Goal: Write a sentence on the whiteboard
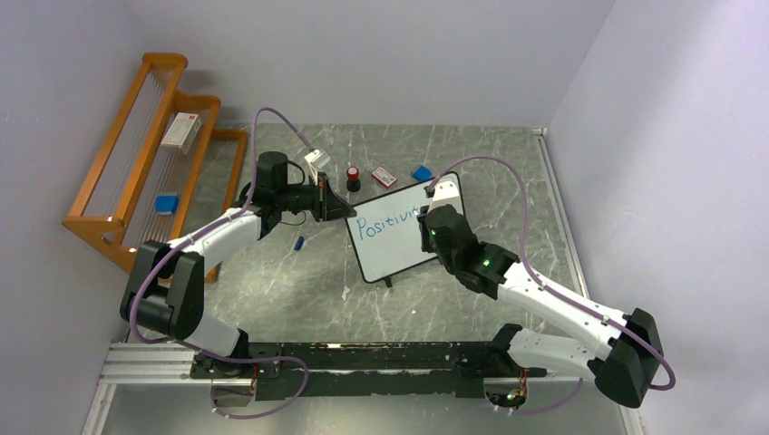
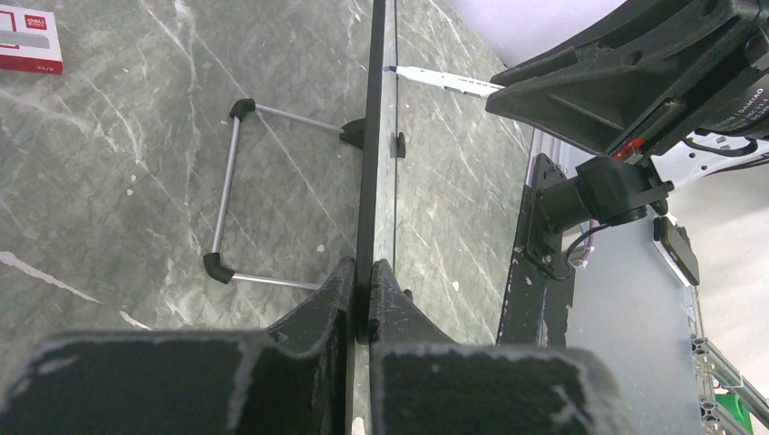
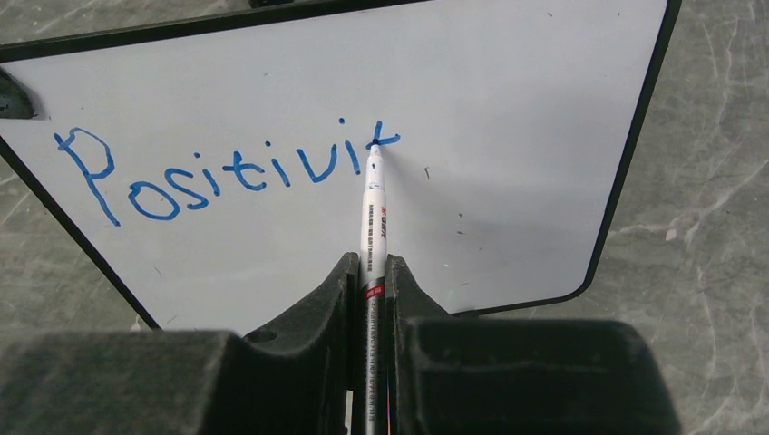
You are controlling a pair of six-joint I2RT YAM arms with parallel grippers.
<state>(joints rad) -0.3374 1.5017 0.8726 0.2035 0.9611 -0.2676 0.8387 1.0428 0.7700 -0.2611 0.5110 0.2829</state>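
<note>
Our left gripper [image 2: 363, 272] pinches the edge of the glossy white, black-framed whiteboard [image 1: 390, 249] standing on the grey marbled table [image 1: 299, 281], our right gripper [image 3: 370, 267] clamps the slim white blue-tipped marker pen [image 3: 374, 195] against the blue handwritten sentence [image 3: 227, 172], and we fear hard pressure may shift the board, smearing letters.

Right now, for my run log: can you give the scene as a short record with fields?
whiteboard: on the table, left edge gripped
sentence: blue "Positivit", unfinished
left gripper: shut on the whiteboard's frame
right gripper: shut on marker
marker tip: touching the last t
</note>
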